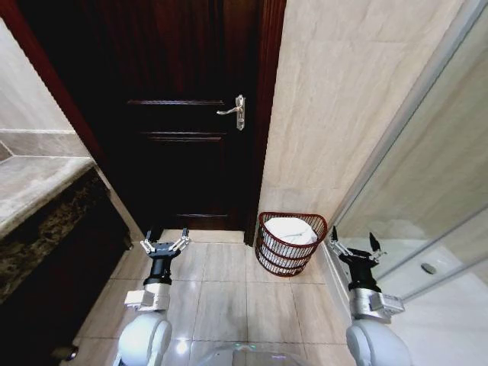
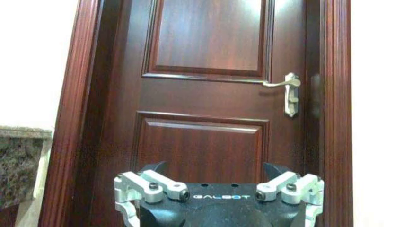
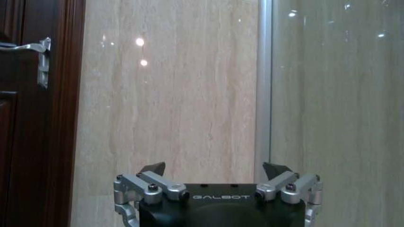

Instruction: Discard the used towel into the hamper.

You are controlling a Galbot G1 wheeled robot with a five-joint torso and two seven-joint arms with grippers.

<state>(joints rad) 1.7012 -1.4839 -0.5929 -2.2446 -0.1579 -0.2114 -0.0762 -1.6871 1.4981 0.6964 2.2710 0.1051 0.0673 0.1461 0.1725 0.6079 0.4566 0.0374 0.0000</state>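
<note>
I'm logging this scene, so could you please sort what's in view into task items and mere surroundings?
Job in hand:
- hamper
- white towel, lying inside the hamper

Just surroundings:
- dark door
- door handle
- stone counter
- glass shower screen

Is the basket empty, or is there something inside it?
Not empty. The hamper stands upright on the floor by the door, with a white towel lying inside. Both grippers are open and hold nothing.

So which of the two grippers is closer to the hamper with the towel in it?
The right gripper: it hangs open just beside the hamper; the left gripper is farther off, before the door.
</note>
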